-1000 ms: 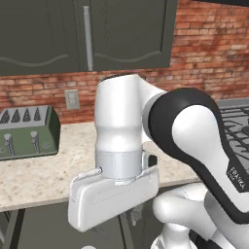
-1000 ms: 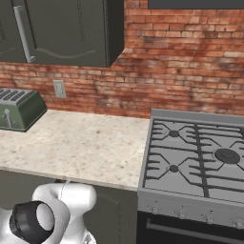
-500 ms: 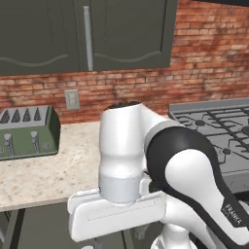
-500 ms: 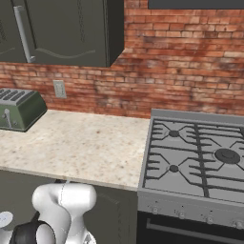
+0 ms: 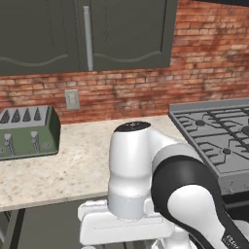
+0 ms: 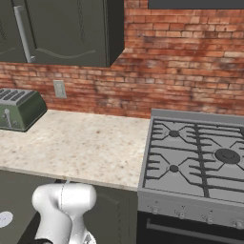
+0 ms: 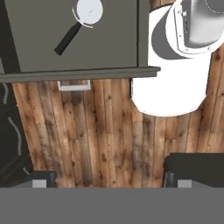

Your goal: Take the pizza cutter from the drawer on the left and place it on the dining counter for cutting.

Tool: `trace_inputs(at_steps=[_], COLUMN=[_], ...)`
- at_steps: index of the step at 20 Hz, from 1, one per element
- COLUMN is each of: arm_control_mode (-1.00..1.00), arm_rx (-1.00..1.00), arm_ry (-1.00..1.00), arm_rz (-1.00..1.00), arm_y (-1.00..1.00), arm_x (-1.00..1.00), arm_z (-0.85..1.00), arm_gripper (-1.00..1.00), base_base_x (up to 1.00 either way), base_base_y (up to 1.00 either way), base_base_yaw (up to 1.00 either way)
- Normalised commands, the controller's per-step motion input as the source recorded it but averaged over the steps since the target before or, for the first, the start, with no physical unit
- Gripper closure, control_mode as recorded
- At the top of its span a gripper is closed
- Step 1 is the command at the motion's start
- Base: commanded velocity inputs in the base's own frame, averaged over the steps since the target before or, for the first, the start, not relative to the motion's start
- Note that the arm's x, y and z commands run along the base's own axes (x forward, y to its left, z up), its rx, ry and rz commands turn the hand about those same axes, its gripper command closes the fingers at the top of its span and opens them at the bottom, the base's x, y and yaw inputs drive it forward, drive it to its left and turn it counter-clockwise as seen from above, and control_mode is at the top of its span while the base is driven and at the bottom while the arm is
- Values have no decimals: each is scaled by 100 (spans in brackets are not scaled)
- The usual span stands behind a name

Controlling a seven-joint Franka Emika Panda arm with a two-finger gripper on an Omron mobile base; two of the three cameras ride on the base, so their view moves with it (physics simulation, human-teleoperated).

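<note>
Hand view, looking down. Gripper (image 7: 109, 180): the two dark fingertips (image 7: 41, 178) stand far apart at the bottom edge, nothing between them; jaws wide open, empty. Directly below them: wood plank floor (image 7: 100, 135).

Beyond the floor strip: the drawer (image 7: 109, 39), pulled out, seen from above. Grey flat interior. Its front edge runs across the view as a dark band, with the short silver handle (image 7: 74, 85) projecting from it toward the gripper. Contents: one item, the pizza cutter (image 7: 81, 22). It lies flat on the drawer bottom near the far part, round silver wheel away from the gripper, thin black handle slanting back toward the drawer front. It touches no wall. Gripper is well apart from it, outside the drawer.

Base views. Arm (image 5: 160, 194) is folded low in front of the worktop (image 5: 73, 165), beige speckled, with a brick wall (image 5: 204, 68) behind. In the right base view a small part of the cutter wheel (image 6: 5, 219) shows at the lower left, below the worktop edge.

On the worktop, far left: green toaster (image 5: 26, 131), slots empty as far as visible. Right: gas stove (image 6: 200, 162), nothing on the grates. Wall socket (image 5: 72, 99) to the right of the toaster. Furthest up: dark wall cabinets (image 5: 97, 34), doors shut, vertical silver handle.
</note>
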Motion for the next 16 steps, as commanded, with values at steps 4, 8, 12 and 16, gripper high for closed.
trace_inputs(at_steps=[4, 8, 12, 16], arm_control_mode=[-100, -100, -100, -100], arm_rx=[0, -1, -2, -1], arm_ry=[-1, -4, -12, -13], arm_rz=[0, 0, 0, 0], arm_y=[2, 11, 8, 13], arm_x=[31, 25, 14, 11], arm_z=[-11, -19, -20, -15], arm_gripper=[-100, -100, -100, -100], base_base_x=[0, 0, 0, 0], base_base_y=[0, 0, 0, 0], base_base_yaw=[0, 0, 0, 0])
